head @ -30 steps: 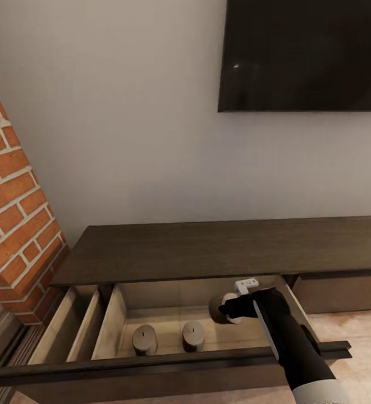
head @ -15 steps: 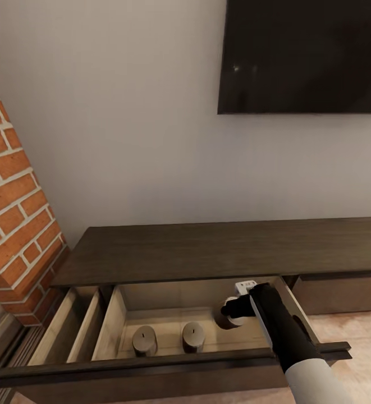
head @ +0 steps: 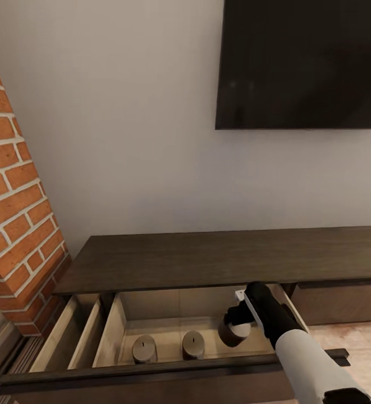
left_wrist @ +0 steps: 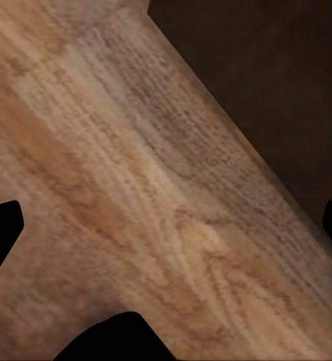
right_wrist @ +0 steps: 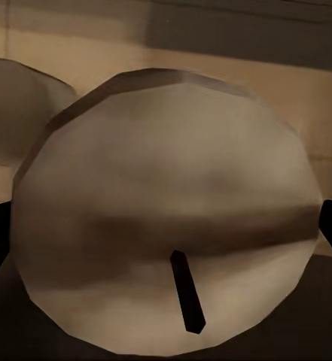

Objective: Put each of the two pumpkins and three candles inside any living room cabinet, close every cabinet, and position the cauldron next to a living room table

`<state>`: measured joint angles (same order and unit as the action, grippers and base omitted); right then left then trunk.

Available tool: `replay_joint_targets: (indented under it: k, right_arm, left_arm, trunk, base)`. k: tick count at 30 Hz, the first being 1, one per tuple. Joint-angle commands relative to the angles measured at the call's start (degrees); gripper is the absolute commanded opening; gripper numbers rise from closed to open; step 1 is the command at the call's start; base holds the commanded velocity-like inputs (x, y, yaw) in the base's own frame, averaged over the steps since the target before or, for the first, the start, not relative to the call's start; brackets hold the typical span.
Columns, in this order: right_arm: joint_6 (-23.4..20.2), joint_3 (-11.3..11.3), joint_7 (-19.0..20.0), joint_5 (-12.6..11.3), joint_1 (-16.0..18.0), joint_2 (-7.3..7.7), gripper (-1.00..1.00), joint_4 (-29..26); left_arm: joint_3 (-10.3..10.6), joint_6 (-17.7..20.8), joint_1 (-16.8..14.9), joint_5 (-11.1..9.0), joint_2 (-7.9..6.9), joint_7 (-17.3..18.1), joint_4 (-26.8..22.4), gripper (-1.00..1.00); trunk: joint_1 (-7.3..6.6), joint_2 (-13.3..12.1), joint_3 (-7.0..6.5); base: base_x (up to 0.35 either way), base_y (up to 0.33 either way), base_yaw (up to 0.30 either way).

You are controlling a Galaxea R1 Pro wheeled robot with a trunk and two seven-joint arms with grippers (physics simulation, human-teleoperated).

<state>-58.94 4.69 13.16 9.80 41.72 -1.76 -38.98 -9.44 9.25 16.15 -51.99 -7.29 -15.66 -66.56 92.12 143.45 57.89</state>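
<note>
Two candles (head: pixel 144 348) (head: pixel 193 344) stand on the floor of the open drawer (head: pixel 168 367) in the cabinet (head: pixel 207 258), left of middle. To their right the right gripper (head: pixel 234 321) reaches down onto a third candle (head: pixel 233 333); its fingers sit either side of the stub, though I can't tell whether they grip it. These look light, stiff and smooth-sided, best pinched across the round body. The drawer's front lip and right wall crowd the arm; straight up is the free way out.
</note>
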Motion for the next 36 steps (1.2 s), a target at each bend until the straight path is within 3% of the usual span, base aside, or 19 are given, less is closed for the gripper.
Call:
replay_joint_targets:
  k: [1,5,10,18,36]
  right_arm:
    - [0.5,0.0,0.0,0.3,0.6,-0.04,-1.0,1.3]
    - [4.0,0.0,-4.8,-0.2,3.1,-1.12,-1.0,8.8]
    - [6.8,-0.1,-6.3,-0.4,4.0,-2.05,-1.0,12.9]
    - [7.7,-0.1,-7.3,-0.4,4.2,-2.2,-1.0,14.2]
    - [7.7,0.0,-7.4,-0.4,4.2,-2.31,-1.0,14.5]
  left_arm:
    - [0.0,0.2,0.0,-0.4,-0.01,-0.3,-0.1,1.0]
    - [0.1,0.2,0.0,-0.1,-0.01,0.0,-0.1,1.0]
    - [0.3,0.2,0.0,0.1,-0.01,0.3,-0.1,1.0]
    - [0.4,0.1,0.0,0.1,-0.02,0.2,-0.1,1.0]
    - [0.0,0.2,0.0,-0.3,-0.01,-0.4,-0.1,1.0]
  trunk:
    - [-0.01,0.0,0.04]
    - [-0.01,0.0,0.04]
    - [-0.01,0.0,0.04]
    - [-0.01,0.0,0.04]
    - [-0.66,-0.6,-3.71]
  base:
    - [0.0,0.0,0.0]
    - [0.0,0.0,0.0]
    - [0.018,0.001,0.0]
    - [0.127,0.033,0.0]
    - [0.006,0.002,0.0]
